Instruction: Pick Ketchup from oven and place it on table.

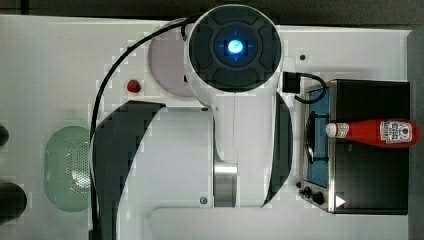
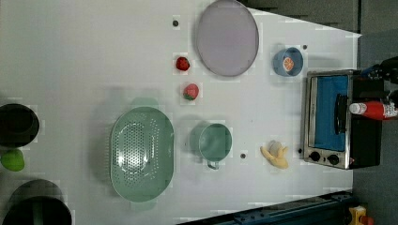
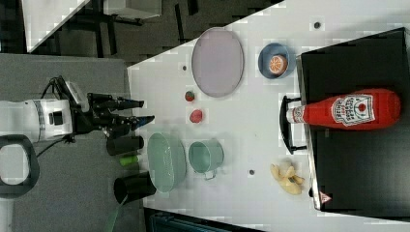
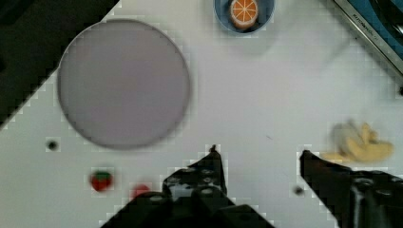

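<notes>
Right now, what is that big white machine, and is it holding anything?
It is a robot arm, seen from above in the top view. Its gripper, a claw with two fingers, is open and holds nothing. The wrist view comes from a camera beside those fingers, looking down at the white table. The left view and right view watch from the sides. On the table lie a plate, strawberries, a green colander, a cup and bananas. The ketchup bottle lies on top of the black oven.

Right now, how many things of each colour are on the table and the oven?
Red: 3, ketchup, two strawberries
Green: 3, colander, cup, lime
Blue: 1, bowl
Yellow: 1, bananas
Purple: 1, plate
Orange: 1, orange
Black: 2, containers
Total: 12
</notes>
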`<move>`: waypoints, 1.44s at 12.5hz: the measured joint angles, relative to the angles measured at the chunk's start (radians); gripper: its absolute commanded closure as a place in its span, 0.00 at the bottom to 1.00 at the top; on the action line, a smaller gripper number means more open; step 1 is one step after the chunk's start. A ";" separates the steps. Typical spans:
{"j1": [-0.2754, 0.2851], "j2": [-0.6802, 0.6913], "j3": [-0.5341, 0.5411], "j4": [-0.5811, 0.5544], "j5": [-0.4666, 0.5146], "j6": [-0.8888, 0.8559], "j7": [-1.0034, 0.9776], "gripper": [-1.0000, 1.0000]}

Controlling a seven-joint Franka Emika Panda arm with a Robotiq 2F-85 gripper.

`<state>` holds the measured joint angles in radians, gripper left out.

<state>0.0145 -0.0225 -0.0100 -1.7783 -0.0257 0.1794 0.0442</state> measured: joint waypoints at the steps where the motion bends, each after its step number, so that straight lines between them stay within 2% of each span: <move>1: 0.000 -0.055 -0.005 -0.047 0.000 -0.094 0.000 0.20; 3: 0.017 -0.190 -0.045 -0.121 0.010 -0.176 0.000 0.00; 5: 0.006 -0.280 -0.075 -0.095 0.014 -0.172 0.000 0.00; 8: 0.000 -0.296 -0.108 -0.021 0.034 -0.115 0.003 0.00; 11: 0.003 -0.235 -0.141 -0.027 0.040 -0.083 0.004 0.00; 13: 0.007 -0.159 -0.222 -0.037 0.037 -0.059 0.002 0.00; 18: -0.024 0.010 -0.421 -0.062 0.011 0.121 0.001 0.00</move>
<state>-0.0098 -0.0121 -0.4314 -1.8398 -0.0142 0.3003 0.0450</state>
